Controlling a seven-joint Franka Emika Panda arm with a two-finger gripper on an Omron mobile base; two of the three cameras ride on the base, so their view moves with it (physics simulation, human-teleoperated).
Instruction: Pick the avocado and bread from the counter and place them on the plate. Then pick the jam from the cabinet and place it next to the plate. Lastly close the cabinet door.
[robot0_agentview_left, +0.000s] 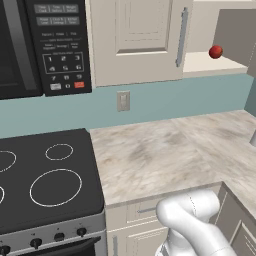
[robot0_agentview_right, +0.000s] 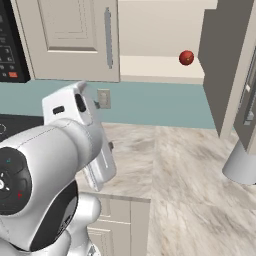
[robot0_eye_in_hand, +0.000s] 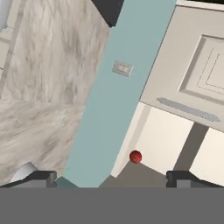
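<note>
Overhead, jam (robot0_agentview_right: 186, 57) toward open cabinet (robot0_agentview_right: 150, 67) shelf's back right corner; end effector (robot0_eye_in_hand: 111, 177) spread wide, empty.

Red jam (robot0_agentview_left: 215, 51); cream cabinet door (robot0_agentview_left: 139, 40); veined beige-grey counter (robot0_agentview_left: 170, 150).

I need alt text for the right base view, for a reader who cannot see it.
A small red jam jar sits on the cream shelf of an open wall cabinet above a pale marble counter. The white robot arm fills the lower left, before a teal wall.
</note>
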